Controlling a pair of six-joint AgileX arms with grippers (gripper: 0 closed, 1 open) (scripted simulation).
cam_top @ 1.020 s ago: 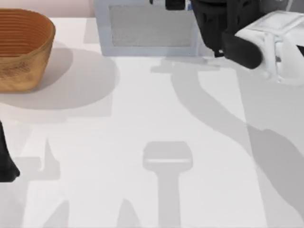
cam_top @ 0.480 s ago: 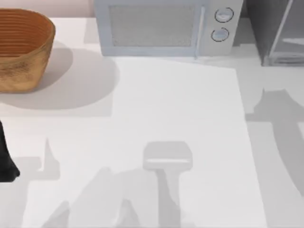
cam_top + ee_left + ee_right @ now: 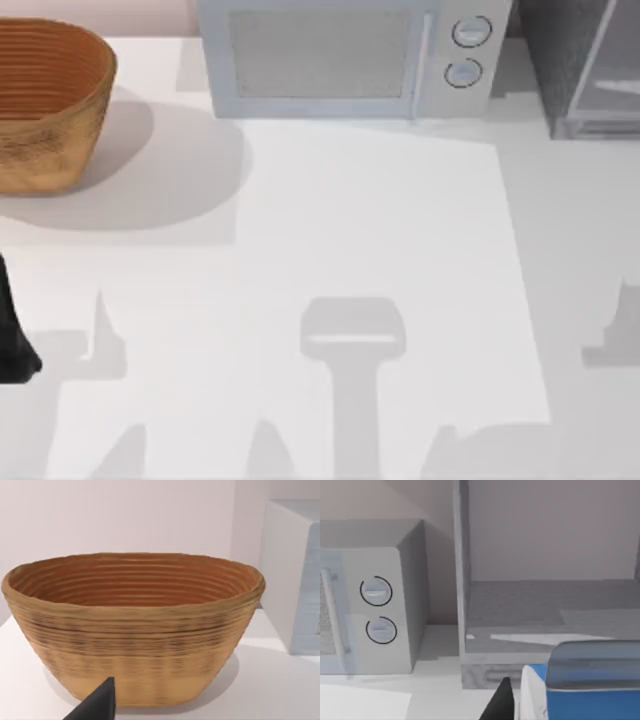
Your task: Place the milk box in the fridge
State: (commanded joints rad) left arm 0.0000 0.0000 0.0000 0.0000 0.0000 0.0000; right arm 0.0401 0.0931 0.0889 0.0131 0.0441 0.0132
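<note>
The milk box (image 3: 585, 700), blue with a white side, sits close to the right wrist camera, cut off by the picture's edge. One dark fingertip (image 3: 501, 705) of my right gripper rests against its white side, so the gripper looks shut on it. Beyond it stands the fridge (image 3: 545, 610), open, with its grey inner floor bare. From above, the fridge (image 3: 560, 60) is at the table's far right corner. My left arm (image 3: 15, 340) is parked at the left edge, one fingertip (image 3: 97, 705) pointing at the basket.
A light grey microwave (image 3: 330, 60) with two round dials stands at the back, just left of the fridge. A woven basket (image 3: 50, 100) sits at the back left. Arm shadows lie on the white table (image 3: 350, 220) near its front right.
My right arm, over the microwave and fridge a second ago, has left the top view. Its shadow slid toward the front right. The left arm has not moved.
</note>
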